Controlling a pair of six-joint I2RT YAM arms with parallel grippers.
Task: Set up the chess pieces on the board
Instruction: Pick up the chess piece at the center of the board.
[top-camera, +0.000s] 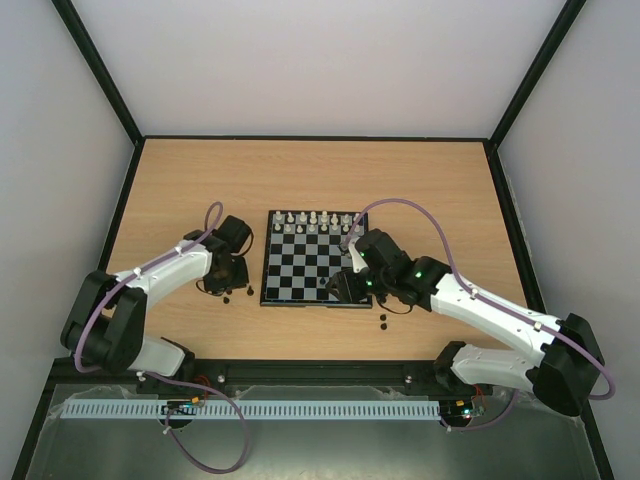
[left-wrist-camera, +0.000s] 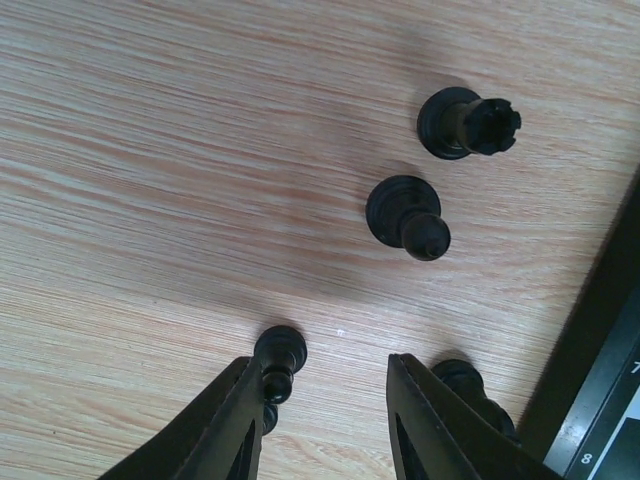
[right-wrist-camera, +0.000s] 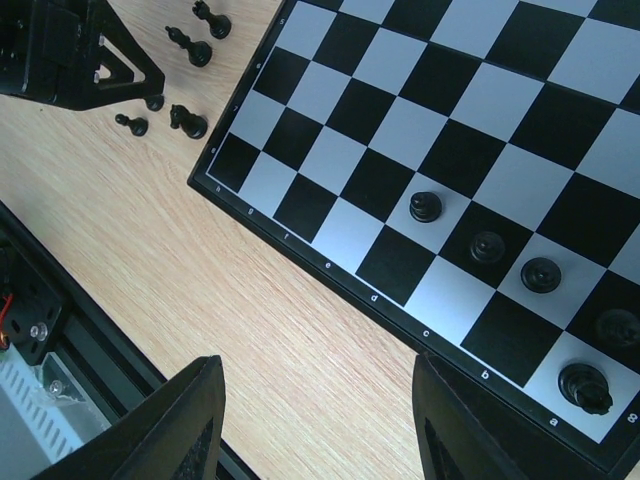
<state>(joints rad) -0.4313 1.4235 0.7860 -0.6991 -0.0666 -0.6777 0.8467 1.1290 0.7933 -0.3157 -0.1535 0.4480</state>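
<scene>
A pale wooden table (top-camera: 300, 170) forms the floor of a cell with white walls (top-camera: 320, 60) and a black frame (top-camera: 100, 70). Its far half lies bare, and there is wide room on every side of the board (top-camera: 300, 275), which sits mid-table with its edges square to the table's. The left gripper (left-wrist-camera: 320, 362) hangs low over the wood just off the board's left edge, jaws spread with mostly bare wood in the gap. A small black pawn (left-wrist-camera: 280, 358) stands right against the inner face of the finger on the left of the wrist view; whether they touch cannot be told. A second dark piece (left-wrist-camera: 465, 385) is half hidden behind the other finger, its kind unclear. Beyond them stand a black rook (left-wrist-camera: 468, 122) and a pawn-like black piece (left-wrist-camera: 408, 217), apart from each other and from the fingers. The right gripper (right-wrist-camera: 318, 365) hovers over the table just outside the board's near edge, jaws wide and holding nothing. Five black pieces (right-wrist-camera: 426, 207) stand on squares near the board corner closest to it, and those at the picture's edge are blurred. The white pieces (top-camera: 318, 220) line the board's far edge. Two loose black pieces (top-camera: 384, 322) stand on the wood beside the right arm.
</scene>
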